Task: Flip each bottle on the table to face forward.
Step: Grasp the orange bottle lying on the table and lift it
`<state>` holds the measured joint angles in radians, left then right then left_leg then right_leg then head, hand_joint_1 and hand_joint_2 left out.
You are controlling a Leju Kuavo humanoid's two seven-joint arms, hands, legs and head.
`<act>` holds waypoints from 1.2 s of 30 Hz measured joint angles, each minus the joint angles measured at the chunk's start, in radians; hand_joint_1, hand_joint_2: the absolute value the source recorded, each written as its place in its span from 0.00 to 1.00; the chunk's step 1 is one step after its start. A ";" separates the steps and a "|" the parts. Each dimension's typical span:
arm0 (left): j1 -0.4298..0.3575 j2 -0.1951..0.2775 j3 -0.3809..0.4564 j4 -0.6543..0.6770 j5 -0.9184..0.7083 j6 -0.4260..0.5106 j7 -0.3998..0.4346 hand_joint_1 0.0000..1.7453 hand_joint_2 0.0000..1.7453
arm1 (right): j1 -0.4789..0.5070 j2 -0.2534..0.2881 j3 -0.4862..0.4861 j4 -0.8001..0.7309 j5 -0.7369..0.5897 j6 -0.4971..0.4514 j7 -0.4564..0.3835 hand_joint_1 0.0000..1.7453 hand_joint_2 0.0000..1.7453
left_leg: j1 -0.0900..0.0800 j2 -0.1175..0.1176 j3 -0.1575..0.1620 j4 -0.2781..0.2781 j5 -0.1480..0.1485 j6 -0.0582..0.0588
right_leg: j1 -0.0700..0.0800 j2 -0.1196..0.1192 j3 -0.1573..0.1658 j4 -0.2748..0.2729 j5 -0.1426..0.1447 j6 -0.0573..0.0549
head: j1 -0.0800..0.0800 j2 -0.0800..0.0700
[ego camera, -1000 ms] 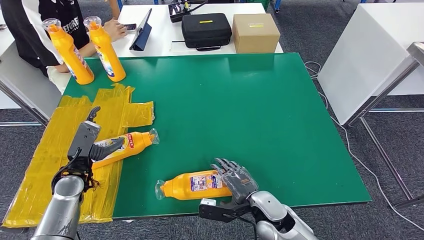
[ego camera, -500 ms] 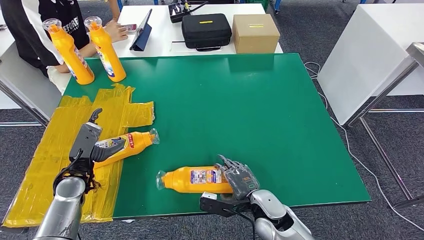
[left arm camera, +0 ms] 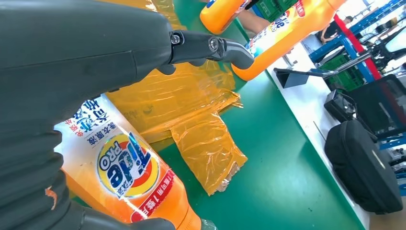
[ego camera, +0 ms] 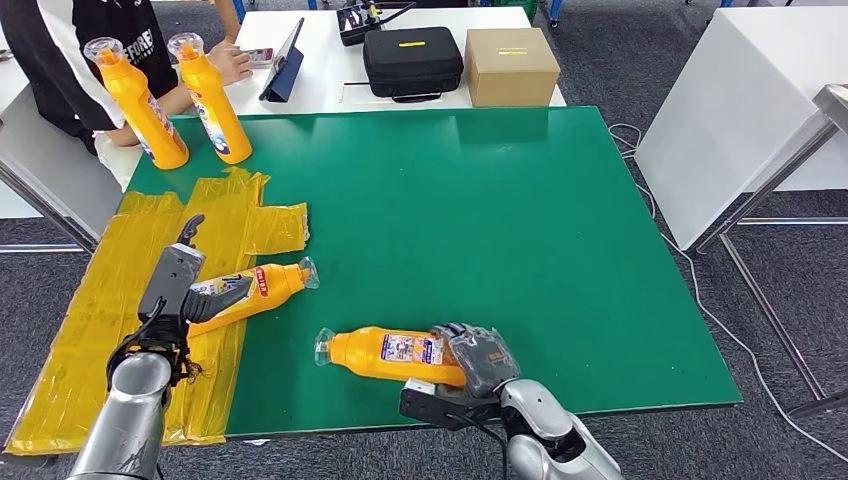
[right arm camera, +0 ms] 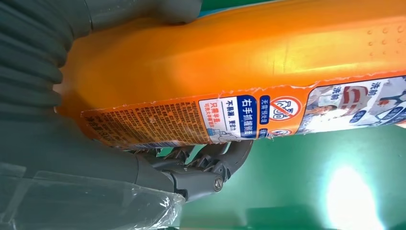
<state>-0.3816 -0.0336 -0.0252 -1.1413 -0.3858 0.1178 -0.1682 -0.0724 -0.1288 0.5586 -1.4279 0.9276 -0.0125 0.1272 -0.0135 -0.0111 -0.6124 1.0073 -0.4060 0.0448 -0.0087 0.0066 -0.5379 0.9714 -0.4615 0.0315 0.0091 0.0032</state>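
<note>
The right hand (ego camera: 478, 360) grips a lying bottle (ego camera: 390, 354), hiding its base. The left hand (ego camera: 185, 290) hovers open over another bottle (ego camera: 255, 288), its lower body hidden.

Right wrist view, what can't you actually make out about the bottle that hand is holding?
- Right wrist view: the orange detergent bottle runs off the frame; its cap is cut off.
- Its small label print is too fine to read.
- Head view: the right hand covers the bottle's base.
- Head view: the cap is too small to show whether it is sealed.
</note>
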 joint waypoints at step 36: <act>0.033 -0.026 -0.112 -0.085 0.288 -0.309 -0.037 0.00 1.00 | -0.012 0.068 -0.148 -0.063 -0.404 -0.337 -0.281 1.00 1.00 | -0.001 0.000 -0.002 0.000 0.000 0.000 | 0.000 0.000 -0.001 0.000 0.000 0.000 | 0.000 0.000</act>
<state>-0.3485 -0.0593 -0.1368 -1.2263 -0.0982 -0.1913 -0.2052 -0.0844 -0.0604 0.4102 -1.4909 0.5237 -0.3497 -0.1539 -0.0141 -0.0111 -0.6142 1.0074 -0.4058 0.0450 -0.0091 0.0066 -0.5392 0.9715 -0.4611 0.0319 0.0091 0.0031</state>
